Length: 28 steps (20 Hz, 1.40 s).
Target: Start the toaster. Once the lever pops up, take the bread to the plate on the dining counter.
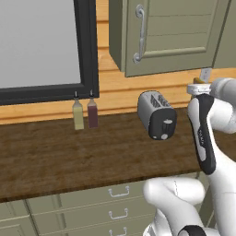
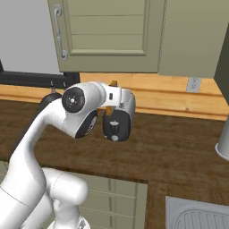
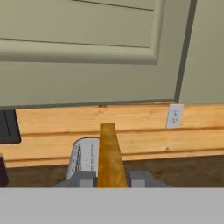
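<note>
1 toaster [image 1: 156,114], 1 bread slice [image 3: 110,157], 2 bottles [image 1: 85,114], 1 wall outlet [image 3: 174,116].

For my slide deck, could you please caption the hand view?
End effector shut on the bread, in front and to the right of the toaster.

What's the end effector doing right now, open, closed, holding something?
End effector: closed on the bread, held in front and to the right of the toaster.
</note>
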Tool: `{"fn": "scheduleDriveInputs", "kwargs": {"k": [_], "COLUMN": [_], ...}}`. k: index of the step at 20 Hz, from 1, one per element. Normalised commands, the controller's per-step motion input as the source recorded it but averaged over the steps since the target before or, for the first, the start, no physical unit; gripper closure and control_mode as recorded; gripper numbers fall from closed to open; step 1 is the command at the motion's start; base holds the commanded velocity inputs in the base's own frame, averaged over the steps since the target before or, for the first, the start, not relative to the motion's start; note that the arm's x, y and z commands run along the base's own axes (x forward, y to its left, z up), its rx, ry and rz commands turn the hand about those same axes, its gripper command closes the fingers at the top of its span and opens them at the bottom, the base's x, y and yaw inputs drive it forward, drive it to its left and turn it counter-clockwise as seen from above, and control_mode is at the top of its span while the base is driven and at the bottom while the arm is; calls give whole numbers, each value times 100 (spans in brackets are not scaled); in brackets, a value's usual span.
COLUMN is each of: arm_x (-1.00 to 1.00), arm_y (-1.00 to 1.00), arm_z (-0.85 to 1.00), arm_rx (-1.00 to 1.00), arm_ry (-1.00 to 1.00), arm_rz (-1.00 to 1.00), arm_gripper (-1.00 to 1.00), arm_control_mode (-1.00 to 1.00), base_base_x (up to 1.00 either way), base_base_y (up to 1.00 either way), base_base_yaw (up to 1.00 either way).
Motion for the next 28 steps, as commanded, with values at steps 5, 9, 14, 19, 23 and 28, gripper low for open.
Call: {"fn": "scheduleDriveInputs", "kwargs": {"k": [5, 9, 14, 19, 23, 28], "arm_x": [-4, -57, -100, -45, 87, 66], "arm_y": [0, -9, -19, 17, 71, 83], "arm_z": [0, -9, -29, -14, 15, 29], "arm_rx": [0, 0, -4, -1, 0, -1], "arm_ry": [-1, 0, 0, -4, -17, -10], "arm_rz": [0, 2, 10, 29, -9, -18], "arm_gripper": [100, 100, 100, 100, 100, 100], "arm_control_mode": [-100, -100, -100, -100, -100, -100], "base_base_x": [0, 0, 0, 0, 0, 0], "base_base_y": [0, 0, 0, 0, 0, 0], "base_base_yaw": [0, 0, 0, 0, 0, 0]}}
